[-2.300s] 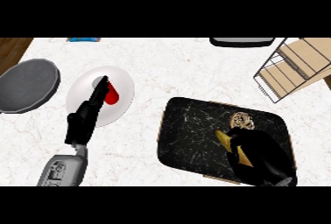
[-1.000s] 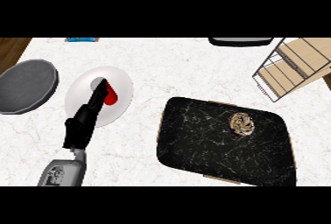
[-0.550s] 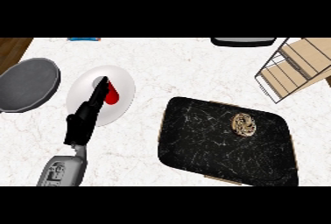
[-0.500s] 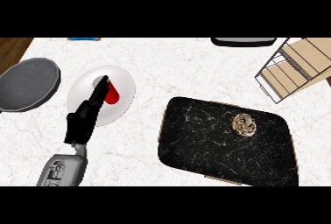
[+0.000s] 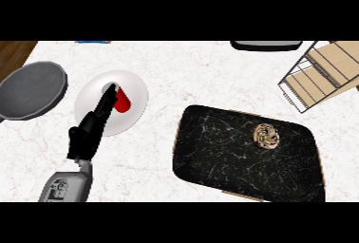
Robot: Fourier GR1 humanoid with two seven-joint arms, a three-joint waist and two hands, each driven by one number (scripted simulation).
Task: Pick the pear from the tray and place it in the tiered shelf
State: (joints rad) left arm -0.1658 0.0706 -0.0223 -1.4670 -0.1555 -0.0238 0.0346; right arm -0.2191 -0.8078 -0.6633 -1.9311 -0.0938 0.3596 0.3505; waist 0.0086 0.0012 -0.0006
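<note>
The pear is no longer on the black tray; the left hand rests over the white plate, fingers apparently straight.

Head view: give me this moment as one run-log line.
pear: no longer on tray | left hand: open, over white plate | right hand: not in view | tiered shelf: no pear

White marble counter, wooden floor
</note>
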